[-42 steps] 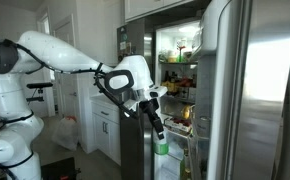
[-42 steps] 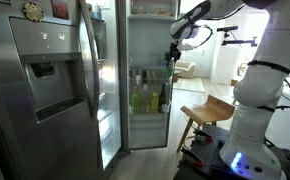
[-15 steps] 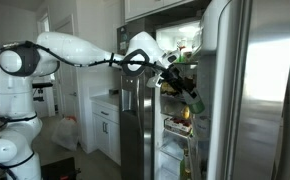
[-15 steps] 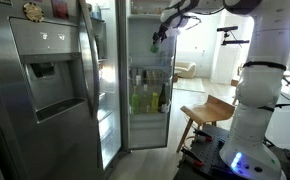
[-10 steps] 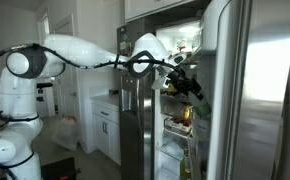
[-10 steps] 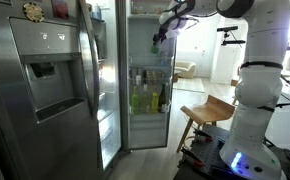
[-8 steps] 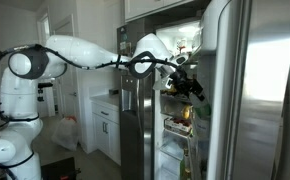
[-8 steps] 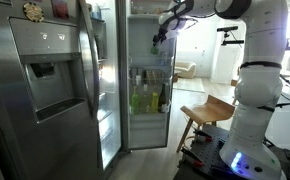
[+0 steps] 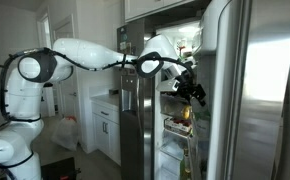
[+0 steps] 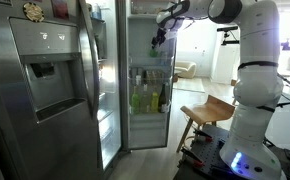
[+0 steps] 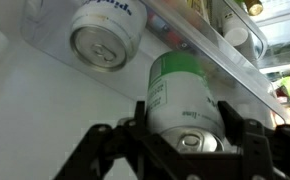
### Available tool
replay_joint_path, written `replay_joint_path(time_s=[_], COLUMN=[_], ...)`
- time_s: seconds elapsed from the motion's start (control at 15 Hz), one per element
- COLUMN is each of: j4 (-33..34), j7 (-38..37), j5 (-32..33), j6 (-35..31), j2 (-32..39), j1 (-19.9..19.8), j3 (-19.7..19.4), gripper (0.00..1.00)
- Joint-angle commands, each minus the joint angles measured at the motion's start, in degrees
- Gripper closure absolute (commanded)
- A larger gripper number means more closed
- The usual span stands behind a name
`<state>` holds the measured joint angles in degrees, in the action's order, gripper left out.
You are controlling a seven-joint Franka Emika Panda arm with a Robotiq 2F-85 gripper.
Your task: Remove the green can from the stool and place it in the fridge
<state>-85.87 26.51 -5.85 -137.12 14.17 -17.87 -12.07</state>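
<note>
The green can [image 11: 177,85] sits clamped between the gripper [image 11: 185,120]'s two fingers [image 11: 142,115], one pressed to each side — already inside the fridge [image 11: 25,110], just beside another can [image 11: 105,35], well apart from the stool [image 10: 210,110]. I'd call this the placing step: next it needs setting down upright in there, then the fingers easing apart without nudging its neighbour
</note>
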Motion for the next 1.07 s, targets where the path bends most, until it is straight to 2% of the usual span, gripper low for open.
replay_joint_path(time_s=[0.0,0.73,1.0], j4=[6.1,14.7,20.0], j7=[1.3,-0.2,-1.7], j5=[-0.3,1.8,2.4], j6=[3.5,12.3,20.1], j2=[4.2,10.6,12.9], j1=[-1.6,-2.4,-2.9], j3=[1.2,2.5,2.2], gripper=[0.53,0.53,0.53])
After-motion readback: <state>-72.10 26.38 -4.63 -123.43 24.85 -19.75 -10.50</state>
